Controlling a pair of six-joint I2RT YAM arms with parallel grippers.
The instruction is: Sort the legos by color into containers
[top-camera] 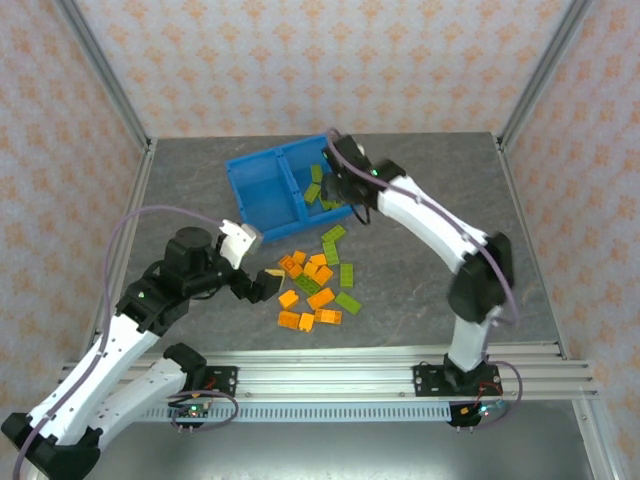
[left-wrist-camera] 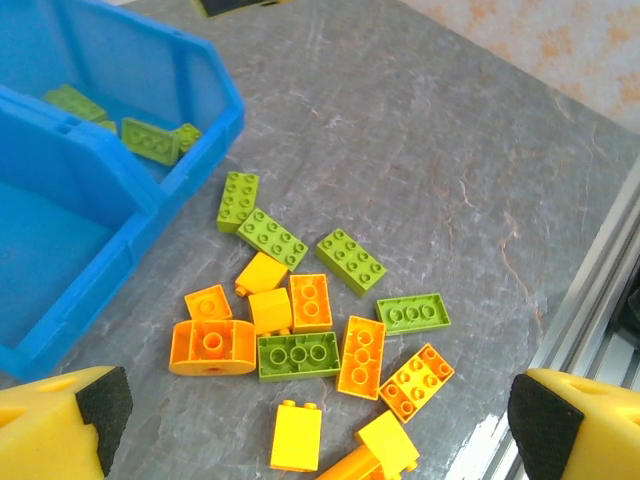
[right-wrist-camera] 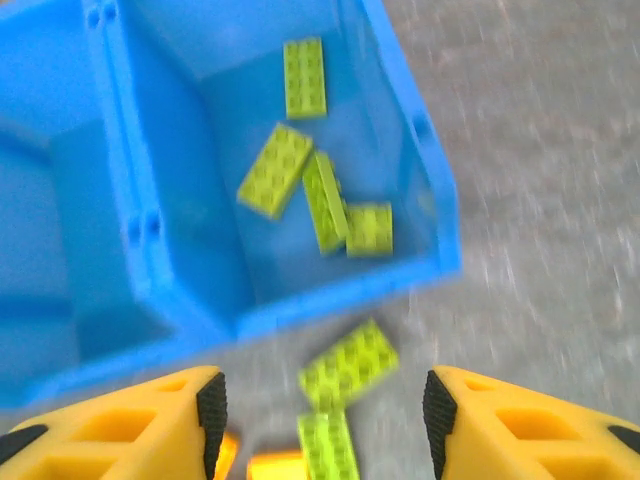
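**Bin.** The blue bin [top-camera: 260, 190] stood on the grey table [top-camera: 200, 180], set at an angle toward the far middle. Its right compartment [right-wrist-camera: 220, 110] held four lime green bricks [right-wrist-camera: 320, 200], some flat and some leaning on one another. The left compartment [left-wrist-camera: 50, 240] showed a bare blue floor.

**Loose legos.** The remaining legos [top-camera: 315, 285] lay scattered on the table just in front of the bin, with the colours mixed and several pieces touching. In the left wrist view, orange bricks [left-wrist-camera: 310, 300] were clustered near a rounded orange piece [left-wrist-camera: 212, 347]. Green plates [left-wrist-camera: 350, 260] lay among them and beside the bin's near corner. Two green bricks [right-wrist-camera: 348, 365] rested on the table just outside the right compartment's front wall.

**Right gripper.** The right gripper [right-wrist-camera: 323, 410] hung over the near edge of the right compartment. Its yellow fingers [right-wrist-camera: 150, 430] were partly spread, and nothing was between the pads. The right wrist view was blurred.

**Left gripper.** The left gripper [left-wrist-camera: 320, 415] was poised at the left side of the loose pile and clear of the bricks. Its jaws were spread wide, and it carried nothing.
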